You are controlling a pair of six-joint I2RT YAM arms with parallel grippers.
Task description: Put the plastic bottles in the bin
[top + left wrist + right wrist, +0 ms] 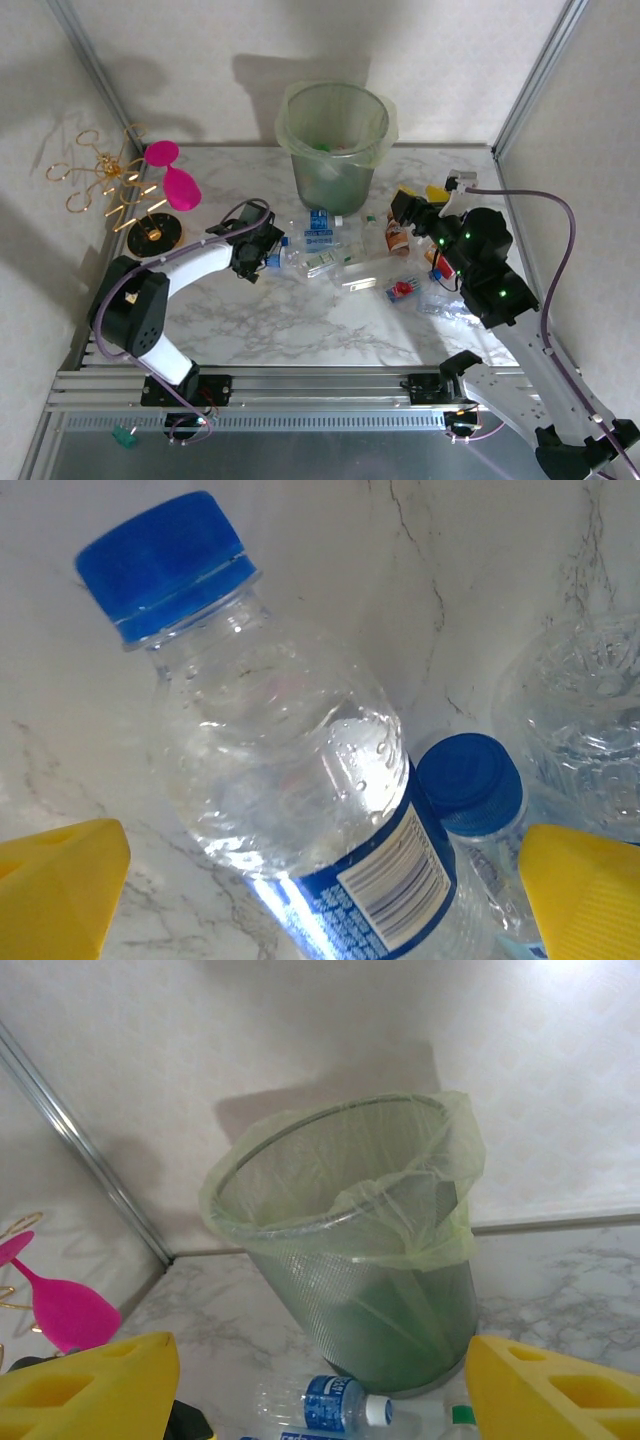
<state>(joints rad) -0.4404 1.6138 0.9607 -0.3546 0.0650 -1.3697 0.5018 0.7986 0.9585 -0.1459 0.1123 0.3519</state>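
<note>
1. Top external: the bin (335, 185) stands at the far centre of the marble table (300, 330). The plastic bottles (330, 255) lie heaped just in front of it, between the arms. Something green shows inside the bin, but I cannot identify it. The left gripper (268, 250) sits low at the heap's left end. The right gripper (415, 205) hangs over the right end, beside a brown bottle (397, 238). A pink ornament (175, 185) stands well apart at far left.
2. Left wrist: the yellow pads (60, 890) are spread fully wide either side of a clear blue-capped bottle (290, 770), and nothing is gripped. A second blue cap (470, 783) lies against its label. Risk: closing on the rounded shoulder could squirt the bottle out, or pinch the neighbour as well. The bottle's lower body is cut off by the frame.
3. Right wrist: the right gripper's pads (90, 1390) are apart and empty, facing the bin. Its liner bag (440, 1210) sags over the rim. Risk: a bottle released short could snag the liner or knock the bin. The green-capped bottle (335, 1405) below is partly cut off.
</note>
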